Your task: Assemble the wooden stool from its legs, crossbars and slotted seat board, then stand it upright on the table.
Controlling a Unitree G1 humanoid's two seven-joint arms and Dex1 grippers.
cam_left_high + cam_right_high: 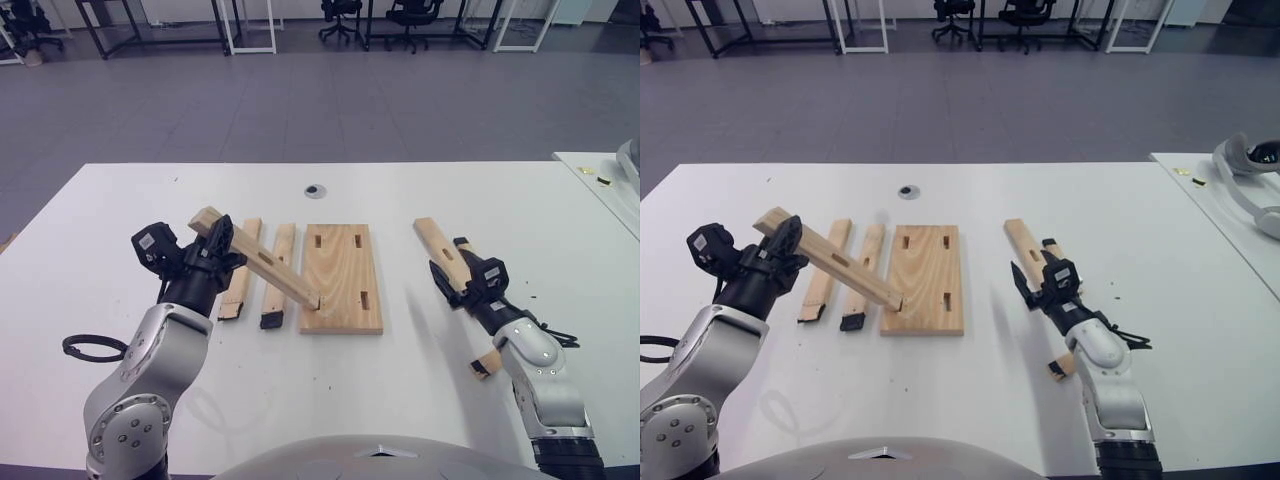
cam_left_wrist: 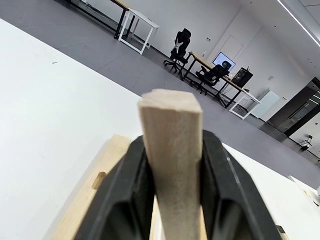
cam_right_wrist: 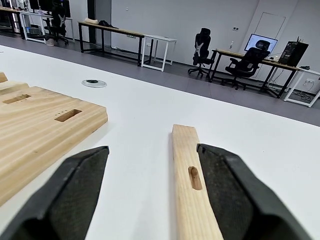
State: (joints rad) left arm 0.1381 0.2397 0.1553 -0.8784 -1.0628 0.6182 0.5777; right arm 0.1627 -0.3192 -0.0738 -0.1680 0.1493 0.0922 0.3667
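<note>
The slotted seat board [image 1: 342,262] lies flat at the table's middle. My left gripper [image 1: 215,252] is shut on a wooden leg [image 1: 262,262] near its upper end. The leg slopes down to the right, and its lower tip touches the board's near left corner. In the left wrist view the leg [image 2: 172,130] stands clamped between the black fingers [image 2: 131,185]. Two more legs [image 1: 243,262] [image 1: 280,270] lie side by side left of the board. My right gripper [image 1: 462,276] is open, low over another leg [image 3: 192,200], which lies between its fingers [image 3: 80,185].
A round grommet [image 1: 316,190] is set in the table behind the board. A black cable ring [image 1: 95,348] hangs from my left arm. A second table [image 1: 1230,215] with a white headset [image 1: 1250,165] stands to the right. Bare tabletop [image 1: 400,390] spreads in front.
</note>
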